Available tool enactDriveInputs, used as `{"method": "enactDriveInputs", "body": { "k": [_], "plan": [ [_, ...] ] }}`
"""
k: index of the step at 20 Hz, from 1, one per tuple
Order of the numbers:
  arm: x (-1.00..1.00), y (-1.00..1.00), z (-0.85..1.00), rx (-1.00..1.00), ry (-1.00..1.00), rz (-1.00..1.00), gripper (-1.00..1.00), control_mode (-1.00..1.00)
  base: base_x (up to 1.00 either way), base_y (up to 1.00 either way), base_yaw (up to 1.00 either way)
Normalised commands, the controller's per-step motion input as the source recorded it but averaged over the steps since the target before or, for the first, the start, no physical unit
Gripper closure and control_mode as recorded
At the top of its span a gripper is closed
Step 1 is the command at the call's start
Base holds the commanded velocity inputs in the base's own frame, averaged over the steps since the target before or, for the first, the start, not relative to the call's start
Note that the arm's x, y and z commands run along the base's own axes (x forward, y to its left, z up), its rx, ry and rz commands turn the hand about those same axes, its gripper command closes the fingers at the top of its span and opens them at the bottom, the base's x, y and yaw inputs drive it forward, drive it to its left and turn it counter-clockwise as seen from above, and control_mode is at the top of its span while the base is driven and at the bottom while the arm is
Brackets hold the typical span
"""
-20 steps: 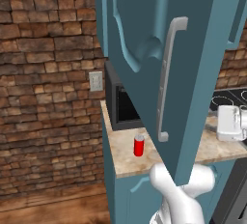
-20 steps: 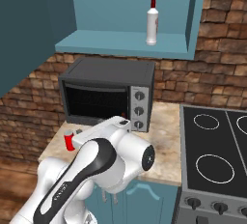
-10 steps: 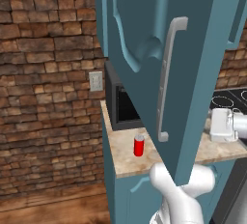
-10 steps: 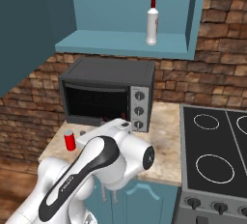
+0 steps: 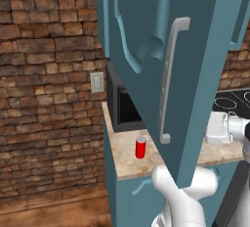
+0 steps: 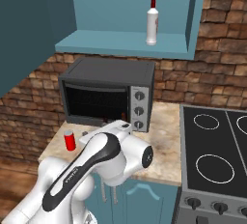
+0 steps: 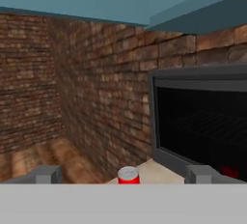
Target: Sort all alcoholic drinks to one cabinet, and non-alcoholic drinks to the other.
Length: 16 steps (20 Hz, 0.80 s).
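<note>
The open cabinet (image 6: 120,42) hangs over the bench (image 6: 164,121), its door (image 5: 161,74) swung out wide and standing between the left base camera and much of the worktop; the toaster oven (image 6: 106,95) sits beneath the shelf, and the stove (image 6: 212,155) lies to its right; the pale bottle (image 6: 152,21) with the red cap stands upright on the cabinet shelf, already put away by the look of it; the red can (image 6: 70,140) stands upright on the bench near its front left corner, just in front of the oven's left side and apart from it; the end effector (image 7: 123,175) is released, jaws spread wide and holding nothing, with the can's silver top showing between the fingertips (image 7: 46,174) but beyond them; the can is probably light, stiff and smooth-sided, so a level pinch around its middle seems the best hold, firm enough not to slip; room is open to the can's left and front where the bench ends, though a nudge could topple it off that edge; the oven face and the hanging door crowd the right and above.
</note>
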Motion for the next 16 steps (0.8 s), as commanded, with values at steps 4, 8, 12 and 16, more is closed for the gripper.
{"method": "enactDriveInputs", "body": {
  "k": [4, 8, 12, 16],
  "plan": [
    [0.24, 0.03, -0.2, 0.0, 0.04, 0.0, -1.0, -1.0, 0.0, 0.0, 0.0],
    [0.21, 0.0, -0.18, 0.0, 0.01, 0.0, -1.0, -1.0, 0.0, 0.0, 0.0],
    [0.25, 0.0, -0.18, 0.0, 0.0, 0.0, -1.0, -1.0, 0.0, 0.0, 0.0],
    [0.3, 0.0, -0.19, 0.0, 0.01, 0.0, -1.0, -1.0, 0.0, 0.0, 0.0]
  ]
}}
